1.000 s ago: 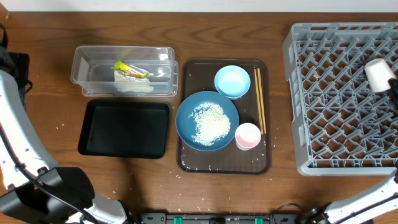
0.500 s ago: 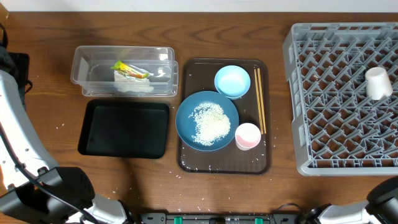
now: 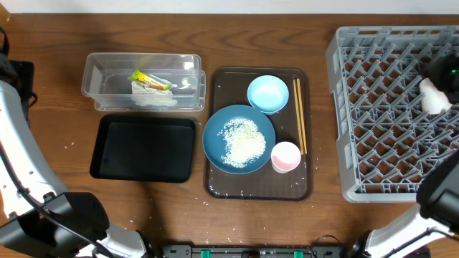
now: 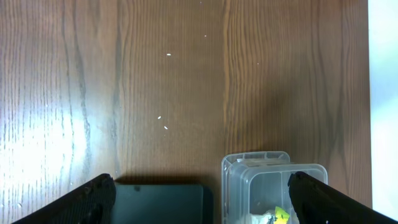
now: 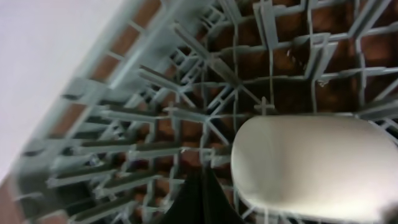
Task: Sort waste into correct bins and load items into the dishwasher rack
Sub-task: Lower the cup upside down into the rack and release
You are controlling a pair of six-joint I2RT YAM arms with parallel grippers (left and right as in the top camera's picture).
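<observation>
White cup (image 3: 432,98) lies, seemingly sideways, in rack (image 3: 380,107)

Clear tub (image 4: 273,177), black tray (image 4: 163,203), perhaps wrapper (image 4: 277,216)

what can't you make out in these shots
Right gripper: overhead, a dark blur over the rack; open or shut unclear.
White cup: right wrist, blurred, cut by the right edge; its pose unclear.
Tub: left wrist, cut by the bottom edge; contents mostly unseen.

Dark wood-grain table (image 3: 237,36) — sheen-lit — pale white surface (image 3: 215,6) beyond its edge.
</observation>
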